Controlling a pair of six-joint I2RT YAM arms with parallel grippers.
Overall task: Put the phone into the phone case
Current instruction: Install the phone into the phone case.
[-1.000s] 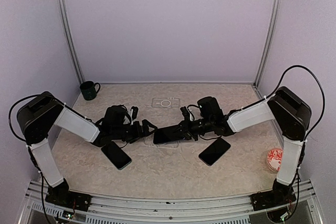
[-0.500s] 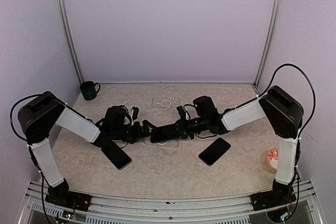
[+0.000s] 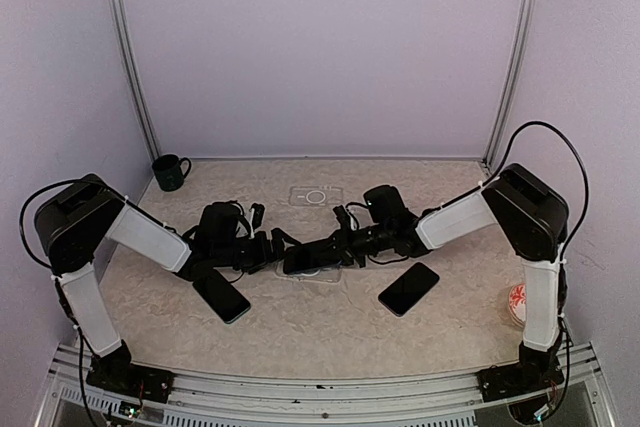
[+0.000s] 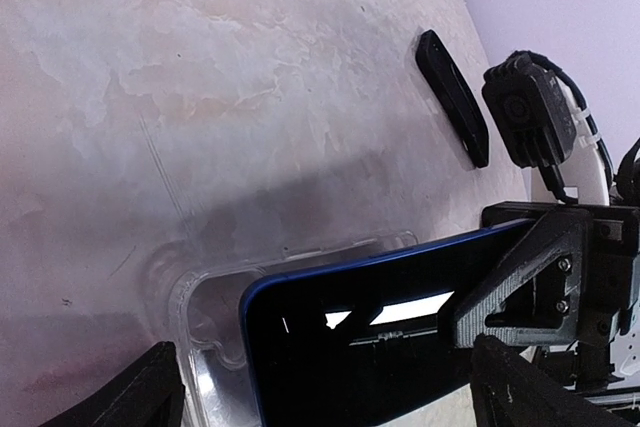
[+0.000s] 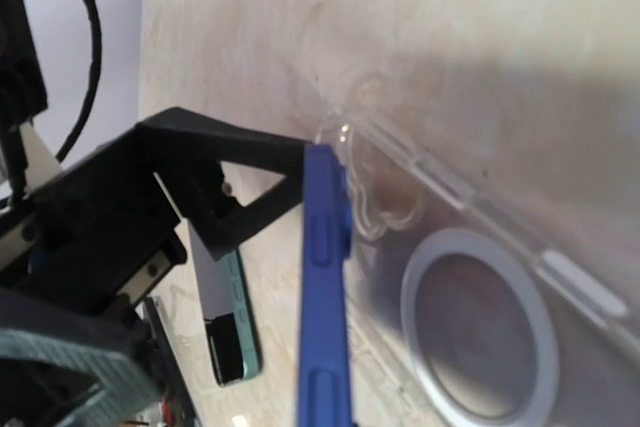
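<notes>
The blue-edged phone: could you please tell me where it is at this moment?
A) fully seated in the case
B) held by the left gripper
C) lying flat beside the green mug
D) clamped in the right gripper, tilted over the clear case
D: the right gripper is shut on the blue-edged phone, which is held at a tilt over the clear case on the table.

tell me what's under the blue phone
The clear phone case lies on the table beneath the tilted blue phone, one corner showing. The phone covers part of it.
</notes>
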